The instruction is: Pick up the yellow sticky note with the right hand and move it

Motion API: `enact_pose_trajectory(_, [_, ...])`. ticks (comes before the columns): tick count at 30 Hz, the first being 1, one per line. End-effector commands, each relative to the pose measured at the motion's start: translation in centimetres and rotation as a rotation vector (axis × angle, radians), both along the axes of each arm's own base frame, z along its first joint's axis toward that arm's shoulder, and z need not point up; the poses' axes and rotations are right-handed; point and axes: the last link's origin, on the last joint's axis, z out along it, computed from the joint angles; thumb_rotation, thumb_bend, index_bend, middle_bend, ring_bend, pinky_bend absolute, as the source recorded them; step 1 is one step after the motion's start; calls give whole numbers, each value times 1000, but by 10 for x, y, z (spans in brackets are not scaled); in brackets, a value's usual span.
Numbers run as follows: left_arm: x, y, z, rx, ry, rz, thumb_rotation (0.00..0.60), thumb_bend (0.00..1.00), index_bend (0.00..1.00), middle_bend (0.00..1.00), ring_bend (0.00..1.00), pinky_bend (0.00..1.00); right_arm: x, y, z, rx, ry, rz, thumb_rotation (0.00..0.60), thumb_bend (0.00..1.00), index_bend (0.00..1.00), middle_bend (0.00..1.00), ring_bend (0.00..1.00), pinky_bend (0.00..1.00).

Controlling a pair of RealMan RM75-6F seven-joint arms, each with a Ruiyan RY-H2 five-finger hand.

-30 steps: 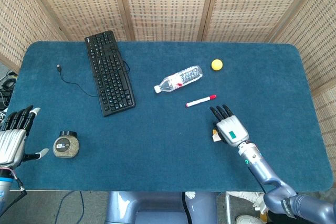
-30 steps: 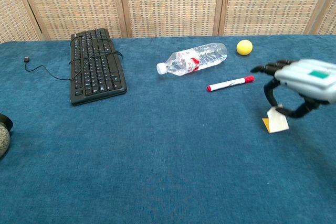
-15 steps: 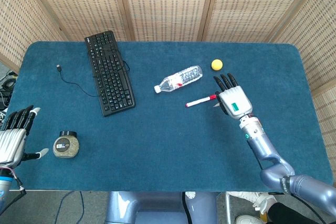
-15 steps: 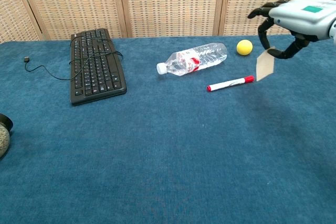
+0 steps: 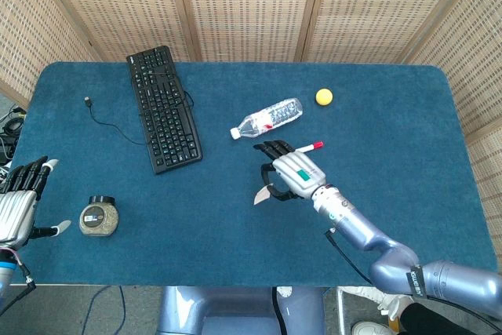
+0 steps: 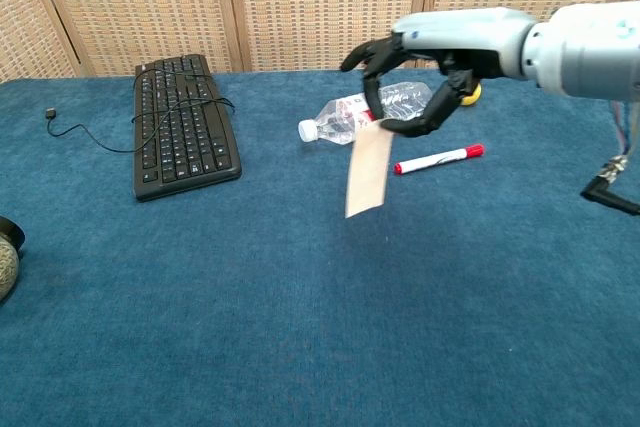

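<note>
Right hand [image 6: 415, 82] pinches the sticky note [image 6: 368, 172] by its top edge, dangling above the counter [image 5: 235, 217] middle, near the marker [image 6: 438, 159]. Thin pinch: a quick swing could slip it loose. Left hand [image 5: 17, 205] idle, fingers apart, holding nothing.

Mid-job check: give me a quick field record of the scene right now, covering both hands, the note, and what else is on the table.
right robot hand: raised above the table, pinching the sticky note by its top edge
sticky note: hanging free, off the table
left robot hand: at the table's left edge, fingers apart, holding nothing
table: blue cloth
other items: keyboard, water bottle lying on its side, red marker, yellow ball, jar
</note>
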Motion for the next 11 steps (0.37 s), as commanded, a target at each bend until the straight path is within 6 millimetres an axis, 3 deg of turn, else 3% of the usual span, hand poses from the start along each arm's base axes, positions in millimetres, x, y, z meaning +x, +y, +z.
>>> enact_pose_trajectory(1, [0,0,-1,-5,3,-2,600,0,0,0,0,0,20,6,-15,115,-35,-20,600,553,756,63,0,0])
enact_pose_trajectory(5, [-1,1,-3,-12,9,7,600,0,0,0,0,0,34,14,-31,263,-90,-95,600,559,762,67,0,0])
enact_pose_trajectory(11, [-3,3,0,2,5,19,600,0,0,0,0,0,42,18,-35,387,-133,-180,600,559,764,86,0,0])
